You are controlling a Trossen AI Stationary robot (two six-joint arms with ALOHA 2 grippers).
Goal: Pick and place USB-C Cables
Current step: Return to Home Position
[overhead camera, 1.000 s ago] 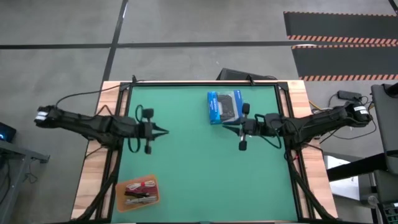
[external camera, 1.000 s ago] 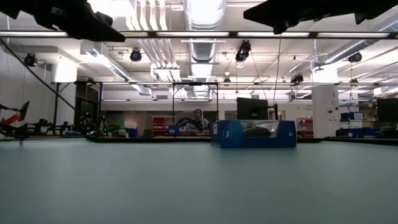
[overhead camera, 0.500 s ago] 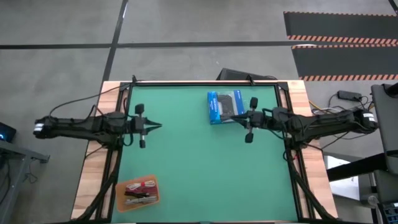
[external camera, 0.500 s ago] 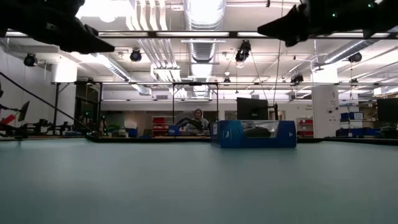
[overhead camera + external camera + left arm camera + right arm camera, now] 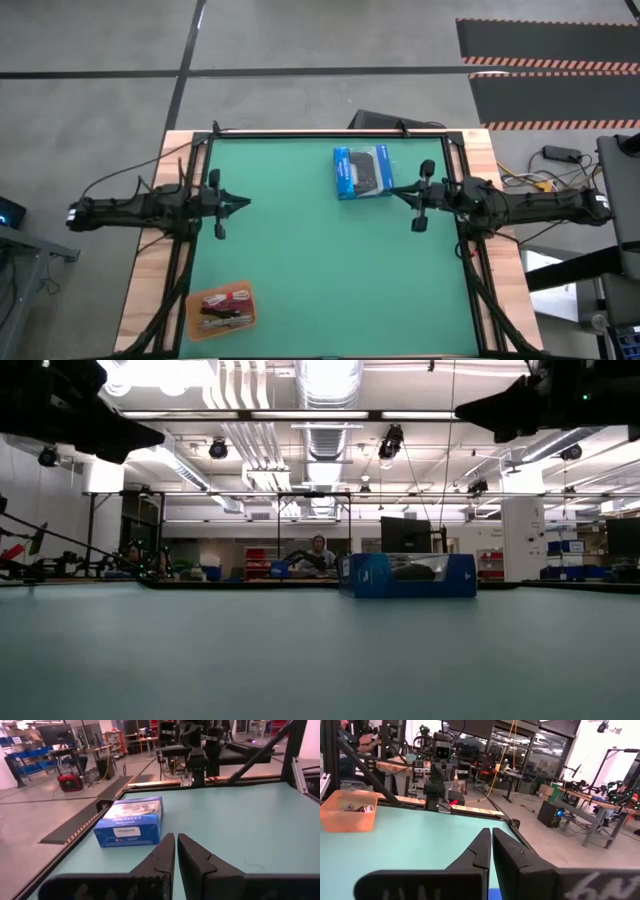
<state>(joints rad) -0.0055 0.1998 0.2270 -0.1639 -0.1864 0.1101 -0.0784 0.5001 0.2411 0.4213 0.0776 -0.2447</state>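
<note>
The USB-C cables (image 5: 222, 306) lie bunched in an orange tray (image 5: 194, 322) at the table's near left; red, white and dark ones show. The tray (image 5: 345, 817) also shows in the right wrist view, with the cables (image 5: 356, 808) inside. My left gripper (image 5: 240, 203) hovers shut and empty over the table's left side; its shut fingers show in the left wrist view (image 5: 175, 838). My right gripper (image 5: 392, 192) hovers shut and empty near the right side, just beside the blue-and-black box (image 5: 362, 172); its shut fingers show in the right wrist view (image 5: 491, 832).
The blue-and-black packaged box (image 5: 405, 575) lies flat on the green mat at the far middle; it also shows in the left wrist view (image 5: 131, 822). Black frame bars run along the table's left and right edges (image 5: 470, 230). A person (image 5: 320, 550) sits far behind the table.
Both arms have drawn back from the table's middle. My left gripper has gone toward the left edge, my right gripper toward the right edge and slightly toward the far edge. Both have stayed shut and empty. The tray and box have not moved.
</note>
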